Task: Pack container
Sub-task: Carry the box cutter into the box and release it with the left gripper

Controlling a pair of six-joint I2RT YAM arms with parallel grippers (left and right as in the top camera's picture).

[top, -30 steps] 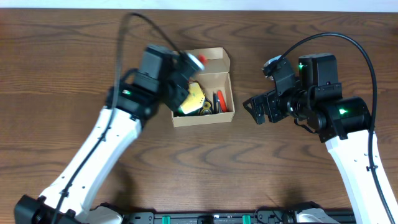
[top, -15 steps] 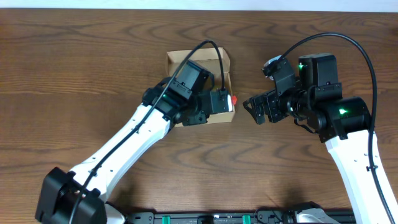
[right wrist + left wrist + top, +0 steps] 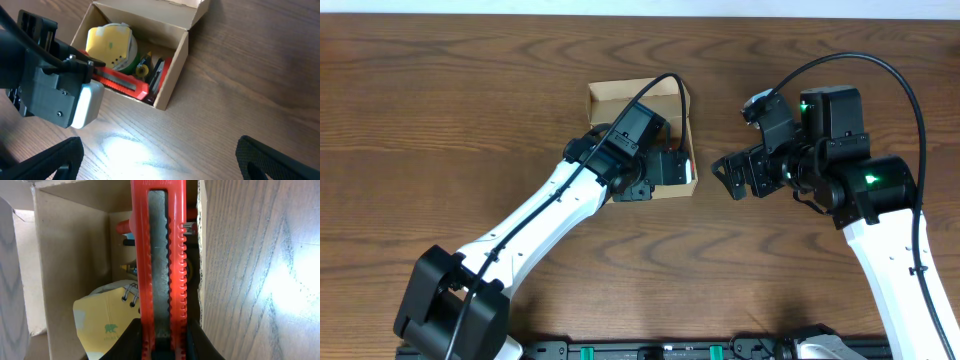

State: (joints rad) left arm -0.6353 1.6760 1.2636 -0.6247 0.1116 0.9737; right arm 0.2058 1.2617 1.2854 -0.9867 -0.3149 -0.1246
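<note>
Stationery showing against a dark wooden table (image 3: pixel 430 110)
A red cutter (image 3: pixel 160 265) is running alongside a yellow spiral notepad (image 3: pixel 105 325), pens (image 3: pixel 158 75) showing beside them.

From overhead you see the whole worktop (image 3: pixel 440 120) straight down. Your left wrist camera sits right over the box (image 3: pixel 70 245), peering in; your right wrist camera views the same box obliquely, from farther off.

Red cutter (image 3: pixel 162 265) lines 1 container (image 3: pixel 172 75) wall; left gripper (image 3: pixel 675 170) overhangs the opening.

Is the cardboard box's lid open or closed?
Open. The flap is folded back from the container; the yellow notepad inside shows, and the red tool reaches in.
</note>
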